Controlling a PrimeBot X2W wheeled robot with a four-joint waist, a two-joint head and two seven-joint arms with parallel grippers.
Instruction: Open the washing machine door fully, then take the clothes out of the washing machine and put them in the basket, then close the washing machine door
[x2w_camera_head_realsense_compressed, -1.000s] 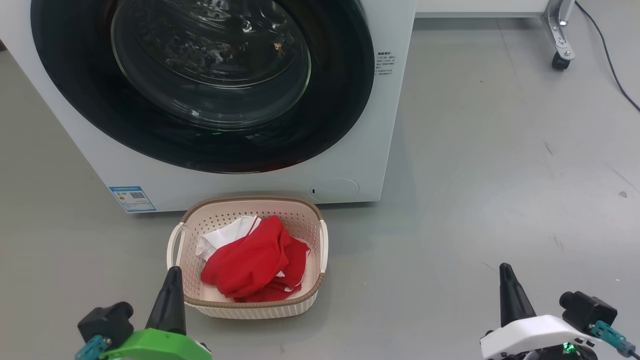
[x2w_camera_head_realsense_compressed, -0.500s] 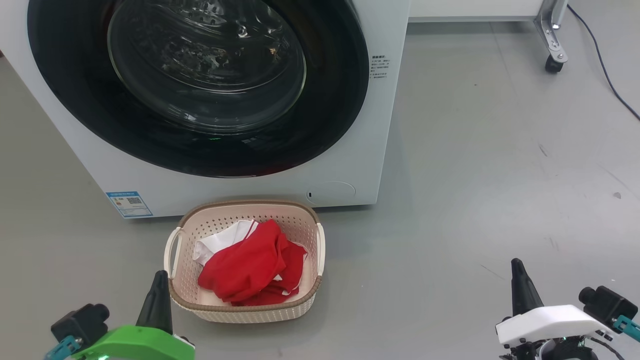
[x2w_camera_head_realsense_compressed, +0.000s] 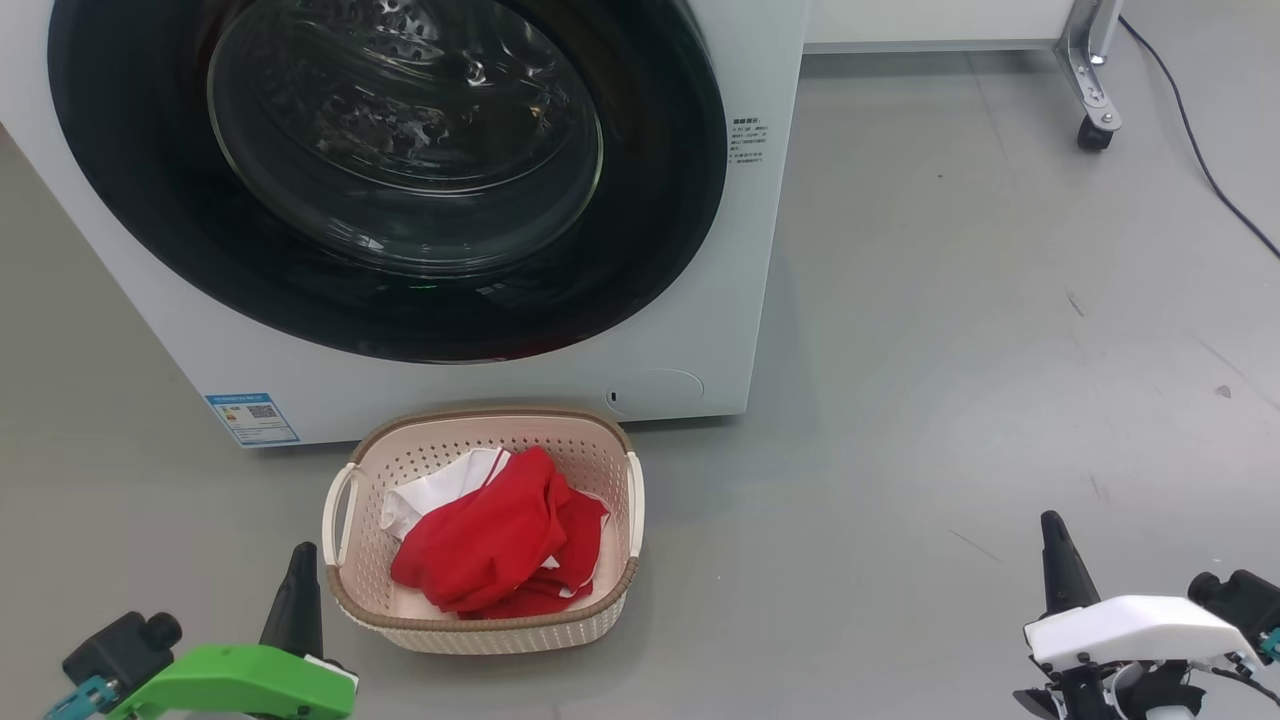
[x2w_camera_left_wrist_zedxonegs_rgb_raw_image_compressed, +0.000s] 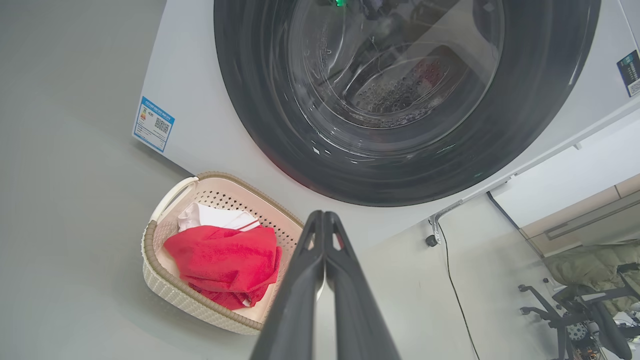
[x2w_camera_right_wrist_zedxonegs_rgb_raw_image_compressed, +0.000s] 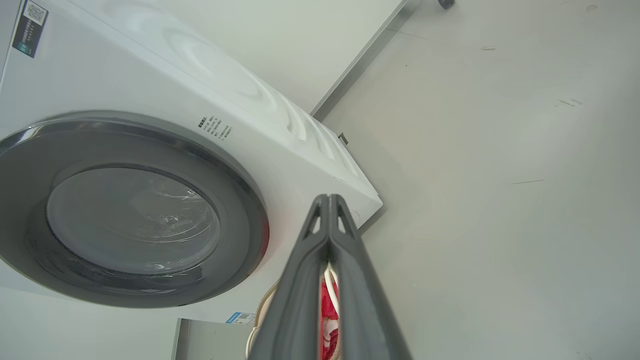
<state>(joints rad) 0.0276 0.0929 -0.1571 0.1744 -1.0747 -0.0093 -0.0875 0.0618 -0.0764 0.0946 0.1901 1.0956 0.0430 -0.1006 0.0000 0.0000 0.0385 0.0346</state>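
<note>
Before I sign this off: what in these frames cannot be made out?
Head view: top of the washing machine door, cut off by the upper edge.
Head view: print on the blue label, too small to read.
Left wrist view: whether the drum is empty, obscured by glass reflections.
Right wrist view: most of the basket, behind the right gripper.

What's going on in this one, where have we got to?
Nothing is being handled. The washing machine door is shut, and the red and white clothes lie in the basket on the floor in front of the washing machine. The left gripper, shut and empty, sits by the basket's near left corner; the right gripper, also shut and empty, is over the floor further right. The job looks done.
</note>
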